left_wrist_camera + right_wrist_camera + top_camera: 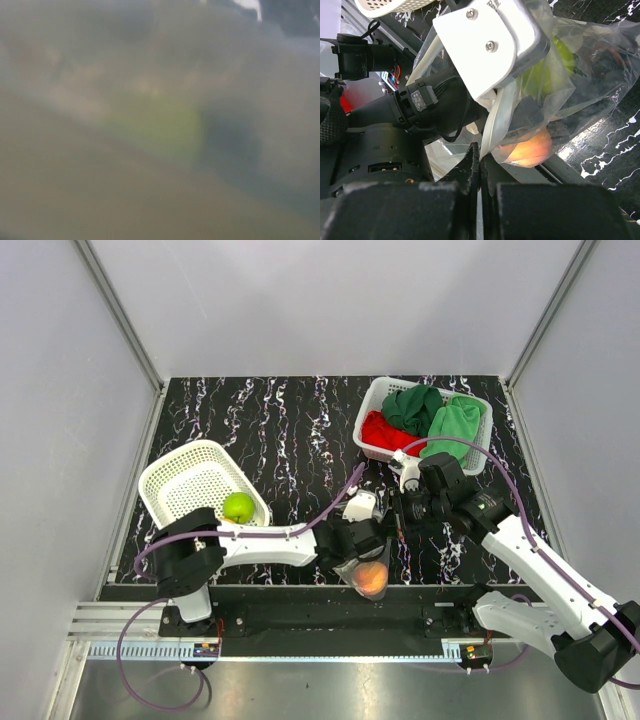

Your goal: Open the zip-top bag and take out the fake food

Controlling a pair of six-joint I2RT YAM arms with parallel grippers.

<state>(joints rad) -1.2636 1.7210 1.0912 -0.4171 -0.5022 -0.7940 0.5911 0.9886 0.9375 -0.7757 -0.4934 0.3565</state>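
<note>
The widest worry was the table (290,430) itself. The zip-top bag (352,568) sat right at its near edge, between my two arms, so anything that spilled could have rolled off the front onto the rail.

The bag's soft film was the next risk. My right gripper (479,159) was closed on a thin fold of that plastic. If the pinch slipped or the film stretched, the mouth could have collapsed around my left gripper (362,555) and the whole bag might have dragged along with it.

My left wrist camera gave only fog through plastic with a green smear, so any reach there would have been nearly blind. I could not tell whether those jaws were spread or closed.

The peach (527,147) lay low in the bag and the bagged green apple (547,70) sat above it. Either could have squirted away from a poor grasp.

My left arm stretched low from its base at the near left, rightward along the front, with its wrist buried in the bag. My right arm reached in from the near right, elbow bent, wrist turned toward the bag. The white basket (185,480) at the left held one loose green apple (238,507).
</note>
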